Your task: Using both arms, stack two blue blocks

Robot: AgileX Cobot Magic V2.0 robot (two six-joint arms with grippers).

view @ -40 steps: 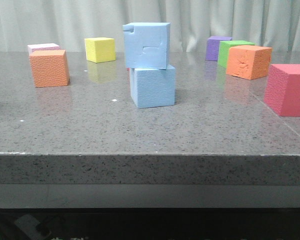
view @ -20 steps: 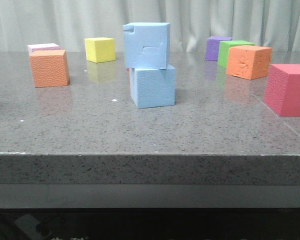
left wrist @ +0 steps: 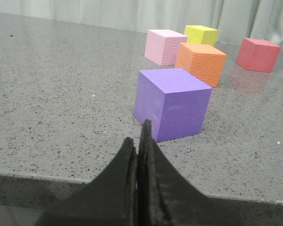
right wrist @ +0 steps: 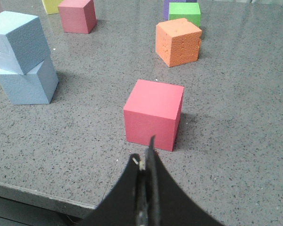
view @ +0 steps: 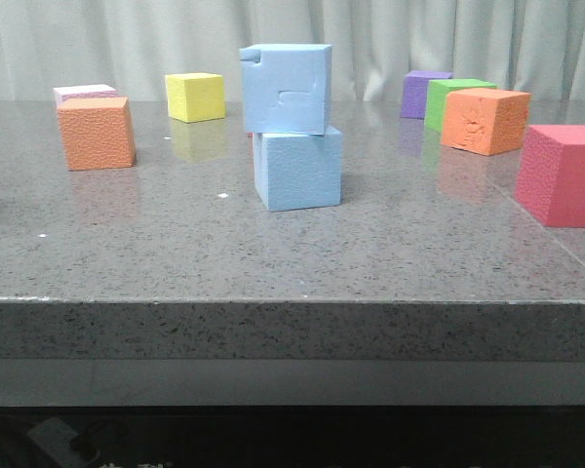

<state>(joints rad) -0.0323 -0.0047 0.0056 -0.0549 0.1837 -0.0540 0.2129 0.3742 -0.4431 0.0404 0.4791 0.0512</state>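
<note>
The notched light-blue block [view: 286, 88] with a rectangular dent sits on top of the plain light-blue block [view: 297, 168] at the table's middle, a little askew. The stack also shows in the right wrist view, notched block [right wrist: 20, 42] over plain block [right wrist: 28, 84]. No gripper touches it. My left gripper [left wrist: 139, 141] is shut and empty at the table's near edge, just short of a purple cube [left wrist: 172, 102]. My right gripper [right wrist: 146, 153] is shut and empty at the near edge, just short of a red cube [right wrist: 153, 114]. Neither gripper shows in the front view.
On the grey stone table [view: 273, 253]: an orange cube [view: 97, 133], pink cube [view: 84, 94] and yellow cube [view: 195, 97] at the back left; a purple cube [view: 424, 93], green cube [view: 453, 97], orange cube [view: 485, 120] and red cube [view: 564, 175] at the right.
</note>
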